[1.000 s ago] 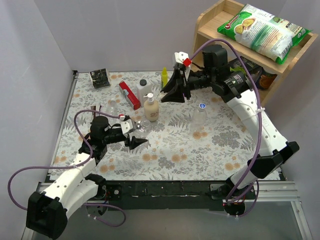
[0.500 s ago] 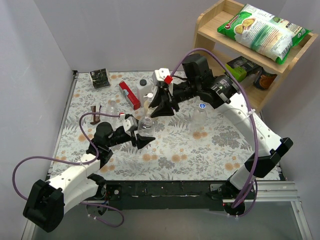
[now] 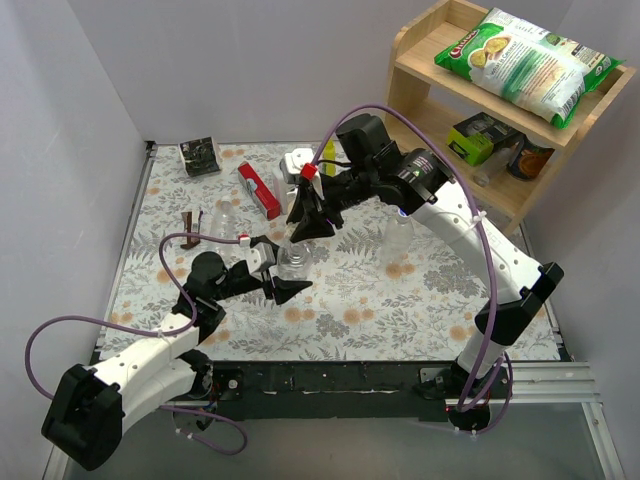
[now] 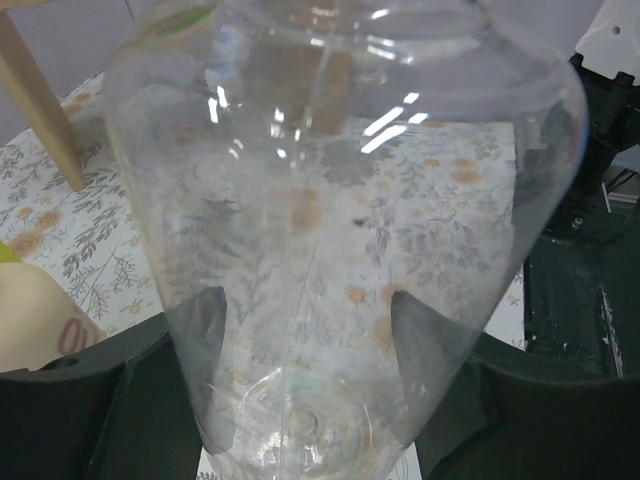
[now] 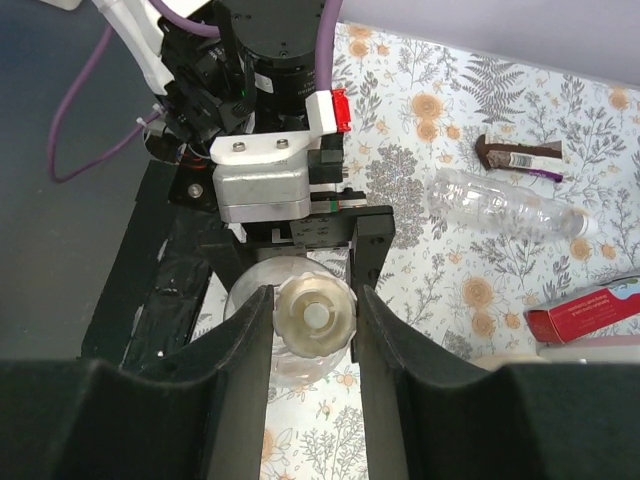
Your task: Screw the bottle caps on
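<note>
My left gripper [image 3: 283, 272] is shut on a clear bottle [image 3: 291, 262] and holds it upright near the table's middle. In the left wrist view the bottle [image 4: 340, 200] fills the frame, with both fingers [image 4: 200, 335] seen through it. My right gripper [image 3: 305, 226] hangs right above it, shut on the pale yellowish cap [image 5: 315, 318]. In the right wrist view the cap sits over the bottle's shoulder [image 5: 245, 300]; I cannot tell if they touch. A second bottle with a blue cap [image 3: 400, 235] stands to the right. A third bottle [image 3: 226, 215] lies at the left and also shows in the right wrist view [image 5: 505, 210].
A red box [image 3: 258, 190], a black box [image 3: 200, 155] and a slim yellow bottle [image 3: 328, 155] lie at the back, and a candy bar [image 3: 190, 220] at the left. The beige soap bottle [image 4: 30, 320] is beside the held bottle. A wooden shelf [image 3: 450, 130] with a snack bag [image 3: 525, 55] stands at the back right.
My right arm has swung left and down with the cap, from near the yellow bottle to above the held bottle. My left gripper has shifted slightly right with its bottle.
</note>
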`<state>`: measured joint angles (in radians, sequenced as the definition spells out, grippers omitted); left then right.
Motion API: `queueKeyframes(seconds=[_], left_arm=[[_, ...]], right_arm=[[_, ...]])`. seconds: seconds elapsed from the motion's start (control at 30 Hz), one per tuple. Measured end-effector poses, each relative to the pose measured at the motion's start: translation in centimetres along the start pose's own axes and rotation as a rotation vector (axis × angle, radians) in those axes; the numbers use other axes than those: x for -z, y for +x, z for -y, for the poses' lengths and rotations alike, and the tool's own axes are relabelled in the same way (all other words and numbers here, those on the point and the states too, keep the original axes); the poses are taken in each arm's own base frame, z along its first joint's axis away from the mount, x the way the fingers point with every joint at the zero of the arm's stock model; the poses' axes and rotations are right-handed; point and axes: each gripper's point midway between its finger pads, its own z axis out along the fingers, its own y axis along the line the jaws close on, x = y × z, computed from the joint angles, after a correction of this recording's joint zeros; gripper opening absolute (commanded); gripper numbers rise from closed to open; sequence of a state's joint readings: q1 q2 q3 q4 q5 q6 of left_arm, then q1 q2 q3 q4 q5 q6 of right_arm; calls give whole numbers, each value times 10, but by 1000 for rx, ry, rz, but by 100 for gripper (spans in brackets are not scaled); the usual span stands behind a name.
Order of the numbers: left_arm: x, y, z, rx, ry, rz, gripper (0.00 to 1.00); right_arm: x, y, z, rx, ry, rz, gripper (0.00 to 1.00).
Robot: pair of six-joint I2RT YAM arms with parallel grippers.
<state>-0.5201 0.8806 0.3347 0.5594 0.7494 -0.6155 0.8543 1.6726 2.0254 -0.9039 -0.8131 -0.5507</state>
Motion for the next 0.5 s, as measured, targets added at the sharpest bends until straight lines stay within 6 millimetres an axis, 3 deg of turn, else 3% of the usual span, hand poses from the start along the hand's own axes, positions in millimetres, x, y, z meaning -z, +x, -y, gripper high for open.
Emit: queueKeyframes(seconds=[0.5], left_arm=[[0, 2, -3, 43, -37, 5, 0]], right_arm=[[-2, 7, -2, 11, -1, -33, 27]])
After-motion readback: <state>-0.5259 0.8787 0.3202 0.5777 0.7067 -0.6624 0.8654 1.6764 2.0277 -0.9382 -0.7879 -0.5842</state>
